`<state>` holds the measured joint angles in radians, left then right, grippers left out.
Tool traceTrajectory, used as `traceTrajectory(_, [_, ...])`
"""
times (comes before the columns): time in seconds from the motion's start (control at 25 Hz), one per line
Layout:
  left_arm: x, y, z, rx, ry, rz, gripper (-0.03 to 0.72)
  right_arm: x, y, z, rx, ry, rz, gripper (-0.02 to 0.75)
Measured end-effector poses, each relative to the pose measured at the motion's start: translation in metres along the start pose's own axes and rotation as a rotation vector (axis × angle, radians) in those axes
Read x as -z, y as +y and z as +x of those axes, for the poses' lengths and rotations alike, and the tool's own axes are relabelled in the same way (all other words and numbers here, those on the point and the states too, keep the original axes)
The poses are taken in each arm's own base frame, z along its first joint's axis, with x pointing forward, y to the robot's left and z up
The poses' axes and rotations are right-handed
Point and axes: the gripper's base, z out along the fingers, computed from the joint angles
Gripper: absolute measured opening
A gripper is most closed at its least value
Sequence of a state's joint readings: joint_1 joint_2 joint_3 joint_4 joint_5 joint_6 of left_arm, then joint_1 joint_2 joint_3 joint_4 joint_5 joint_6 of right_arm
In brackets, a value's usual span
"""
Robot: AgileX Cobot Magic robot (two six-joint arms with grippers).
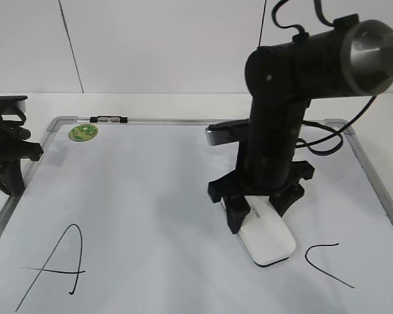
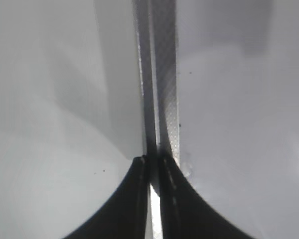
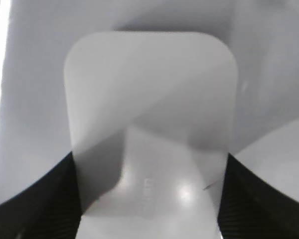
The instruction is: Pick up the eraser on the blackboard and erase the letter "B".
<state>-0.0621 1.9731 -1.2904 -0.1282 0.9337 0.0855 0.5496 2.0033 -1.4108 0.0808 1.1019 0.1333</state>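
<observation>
right gripper (image 1: 259, 210) fingers clamped on eraser (image 1: 267, 238) on blackboard (image 1: 150, 196), handwritten "a" (image 1: 56, 265) and "c" (image 1: 327, 263) legible, left gripper (image 2: 153, 164) fingers closed

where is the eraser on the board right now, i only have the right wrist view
Observer: The eraser lies flat on the whiteboard, between the letter A and the C stroke.
Operator: any b left
Observer: No B shows in the exterior view; the board around the eraser is bare white.
Operator: what's the left tool doing
Observer: The left tool is shut on nothing, parked over the board's left frame edge.
</observation>
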Motion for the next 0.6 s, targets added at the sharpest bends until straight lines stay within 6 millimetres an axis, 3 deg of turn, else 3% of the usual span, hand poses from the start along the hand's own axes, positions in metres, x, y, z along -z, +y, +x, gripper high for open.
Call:
traceTrajectory(0.16, [0.000, 0.000, 0.000, 0.001, 0.000, 0.002, 0.022, 0.003, -0.024, -0.005, -0.065, -0.017, -0.006, 0.535])
traceTrajectory(0.36, [0.000, 0.000, 0.000, 0.002, 0.000, 0.003, 0.022, 0.009, -0.024, -0.009, -0.064, -0.023, -0.012, 0.535])
traceTrajectory(0.6, [0.000, -0.001, 0.000, 0.005, 0.005, 0.007, 0.022, 0.048, -0.035, -0.016, -0.080, -0.114, -0.017, 0.535])
